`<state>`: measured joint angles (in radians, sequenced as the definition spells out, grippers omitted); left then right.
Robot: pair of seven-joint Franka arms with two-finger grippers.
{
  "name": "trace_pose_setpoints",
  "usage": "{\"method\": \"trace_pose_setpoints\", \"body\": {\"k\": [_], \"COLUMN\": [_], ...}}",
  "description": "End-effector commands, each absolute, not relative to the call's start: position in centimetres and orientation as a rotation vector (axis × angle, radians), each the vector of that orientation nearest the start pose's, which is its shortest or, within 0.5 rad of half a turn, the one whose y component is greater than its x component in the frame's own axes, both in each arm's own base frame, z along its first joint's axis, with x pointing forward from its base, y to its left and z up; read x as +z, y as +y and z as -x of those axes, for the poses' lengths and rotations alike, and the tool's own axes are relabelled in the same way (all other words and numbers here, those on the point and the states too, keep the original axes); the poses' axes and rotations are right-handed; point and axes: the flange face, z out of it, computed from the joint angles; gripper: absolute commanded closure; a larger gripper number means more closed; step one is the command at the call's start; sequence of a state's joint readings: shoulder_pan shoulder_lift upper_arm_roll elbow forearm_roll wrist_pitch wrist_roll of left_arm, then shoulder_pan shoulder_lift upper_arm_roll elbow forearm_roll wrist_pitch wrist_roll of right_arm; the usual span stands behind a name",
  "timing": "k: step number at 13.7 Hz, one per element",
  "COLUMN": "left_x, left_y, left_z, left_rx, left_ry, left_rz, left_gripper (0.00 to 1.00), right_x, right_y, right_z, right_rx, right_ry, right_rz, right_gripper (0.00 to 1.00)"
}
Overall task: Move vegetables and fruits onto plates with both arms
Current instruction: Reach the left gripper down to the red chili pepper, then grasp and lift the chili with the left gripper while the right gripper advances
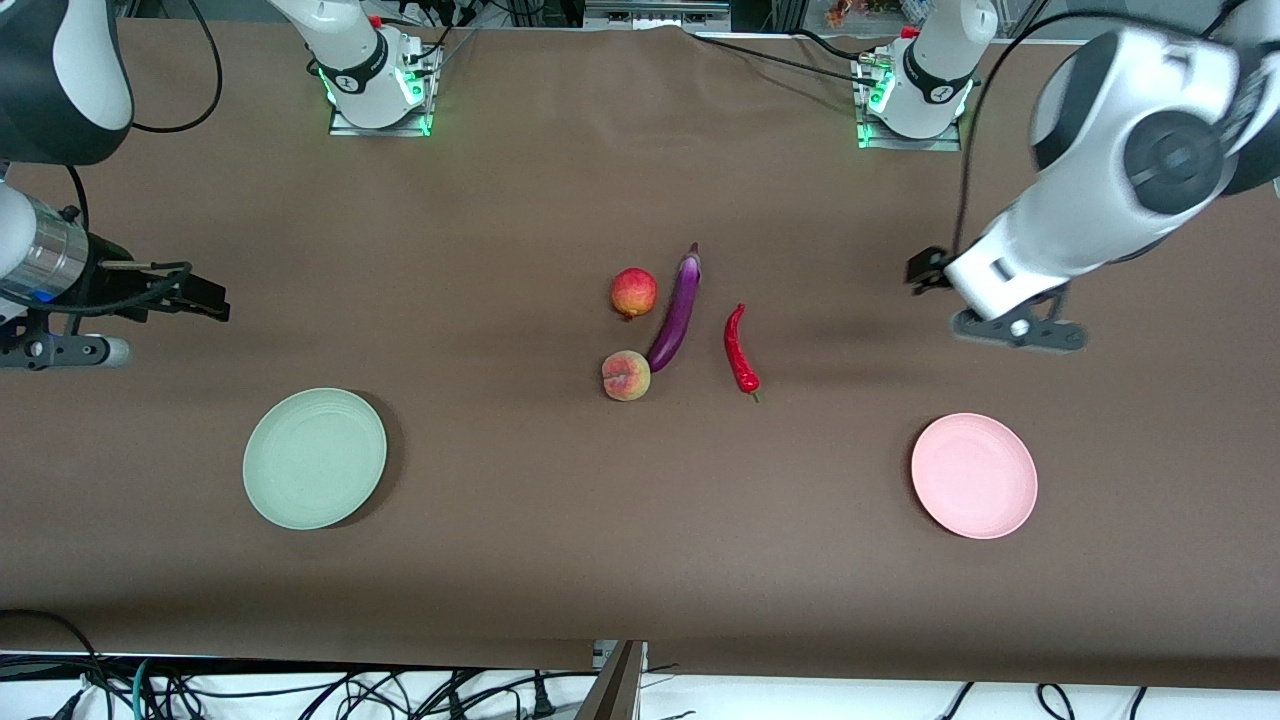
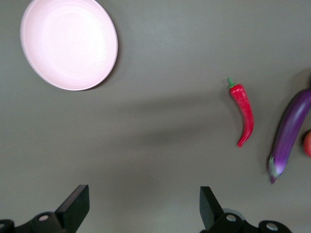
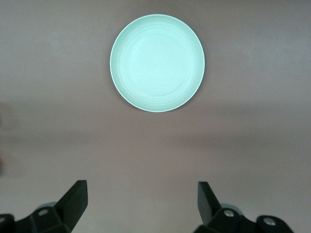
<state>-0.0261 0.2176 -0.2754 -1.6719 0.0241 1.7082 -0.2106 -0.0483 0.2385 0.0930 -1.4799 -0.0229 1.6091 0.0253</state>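
The purple eggplant (image 1: 676, 312) lies mid-table between the red-yellow fruit (image 1: 634, 293) and the red chili (image 1: 741, 350). The peach (image 1: 626, 376) touches the eggplant's nearer end. The green plate (image 1: 314, 457) is empty toward the right arm's end, and the pink plate (image 1: 973, 475) is empty toward the left arm's end. My left gripper (image 1: 925, 270) is open and empty in the air above bare table between the chili and the pink plate. Its wrist view shows the gripper (image 2: 143, 204), pink plate (image 2: 68, 43), chili (image 2: 243, 114) and eggplant (image 2: 289, 133). My right gripper (image 1: 205, 297) is open and empty over bare table; its wrist view shows the gripper (image 3: 142, 201) and the green plate (image 3: 156, 63).
The brown table cover (image 1: 520, 520) carries nothing else. The two arm bases (image 1: 375, 80) (image 1: 915, 95) stand along the edge farthest from the front camera. Cables hang below the table's nearest edge (image 1: 300, 690).
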Motion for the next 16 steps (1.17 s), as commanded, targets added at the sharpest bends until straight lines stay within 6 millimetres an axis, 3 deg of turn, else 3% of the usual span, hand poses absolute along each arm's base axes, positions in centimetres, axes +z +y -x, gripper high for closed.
{"method": "trace_pose_setpoints", "body": {"k": [1,4,8,10,13,16], "left_x": [42.6,37.7,30.7,27.6,24.2,21.3], "left_y": [-19.9,-23.5,-31.6,-34.0,-34.6,-36.1], "left_z": [-60.2,-60.8,-58.8,-57.9,-57.7,-57.1], "left_rx": [0.248,0.253,0.257,0.264,0.269,0.159], "left_ry": [0.008,-0.102,-0.252,-0.259,-0.236,-0.245], "left_rz": [3.154,3.182,3.184,3.188,3.185,3.144], "left_gripper": [0.0,0.0,0.0,0.0,0.0,0.0], "right_x": [53.1,52.8,50.9,48.8,45.9,42.8], "right_y": [2.0,2.2,4.2,6.9,13.5,16.6], "right_z": [-62.3,-62.3,-62.9,-63.5,-63.9,-64.0], "right_rx": [0.179,0.186,0.219,0.239,0.232,0.299], "right_ry": [-0.055,-0.033,-0.001,0.002,0.155,0.15], "right_rz": [3.148,3.143,3.138,3.118,3.105,3.046], "right_gripper": [0.0,0.0,0.0,0.0,0.0,0.0]}}
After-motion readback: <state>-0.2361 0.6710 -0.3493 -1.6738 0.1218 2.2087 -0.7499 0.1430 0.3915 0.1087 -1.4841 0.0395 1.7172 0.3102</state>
